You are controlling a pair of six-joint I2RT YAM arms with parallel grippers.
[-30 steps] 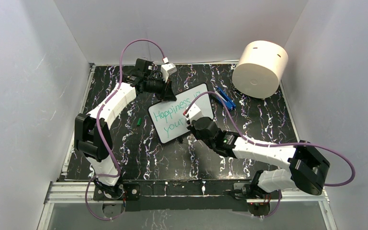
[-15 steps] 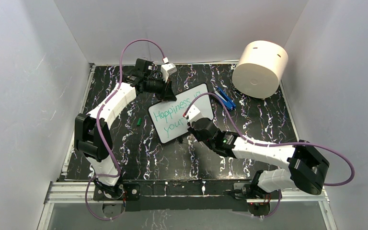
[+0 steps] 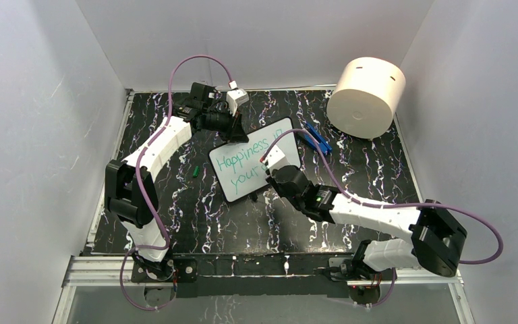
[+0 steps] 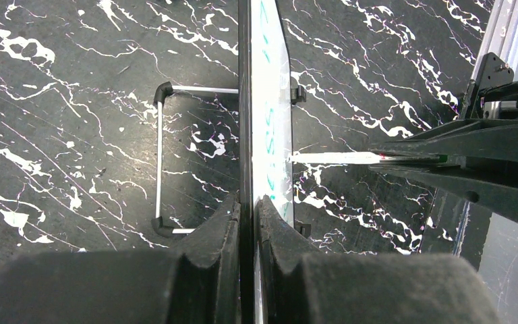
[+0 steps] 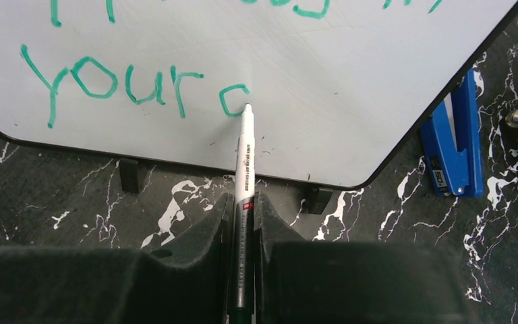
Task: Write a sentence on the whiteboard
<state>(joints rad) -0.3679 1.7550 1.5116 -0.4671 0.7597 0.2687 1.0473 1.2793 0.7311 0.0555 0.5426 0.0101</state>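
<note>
1. Whiteboard [image 5: 364,81] stands tilted on the table [image 3: 195,216], its edge clamped by the left pincer [image 4: 247,202].
2. Right pincer [image 5: 244,199] grips a marker [image 5: 245,162], tip touching the board.
3. Sentence [image 5: 141,101] shows "your c" in green on its lower line.

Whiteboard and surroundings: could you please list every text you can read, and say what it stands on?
"Happiness": top line of the sentence on the whiteboard; what follows is partly hidden.
"your c": its second line.
Print on the marker barrel: too small to read.
White label on the blue object: blurred.
</note>
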